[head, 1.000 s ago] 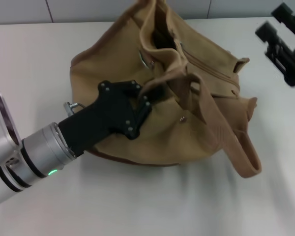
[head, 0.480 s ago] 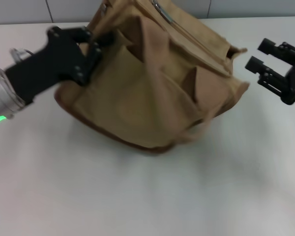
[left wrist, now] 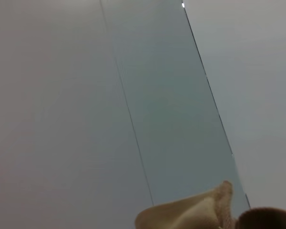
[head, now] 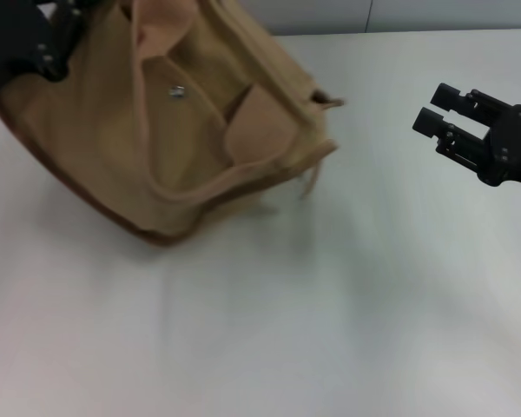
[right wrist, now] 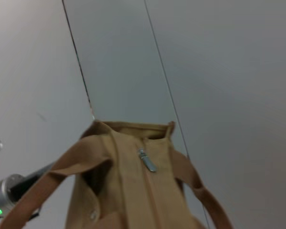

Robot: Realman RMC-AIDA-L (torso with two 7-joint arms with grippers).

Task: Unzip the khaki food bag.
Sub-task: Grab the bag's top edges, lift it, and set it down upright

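From the head camera I see the khaki food bag (head: 174,130) tipped above the white table (head: 269,330) at far left, my left gripper (head: 35,39) against its upper corner; I cannot tell how its fingers stand. My right gripper (head: 436,111) hovers well apart at right, fingers spread. The right wrist camera shows the silver zipper pull (right wrist: 148,161) lying on the bag's top.

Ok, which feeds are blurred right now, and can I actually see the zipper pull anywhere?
Head view: the khaki food bag is smeared by motion blur at the left pincer, while the right pincer looks crisp. Right wrist view: soft, but the silver zipper pull is readable. Left wrist view: only a fabric scrap, out of focus.
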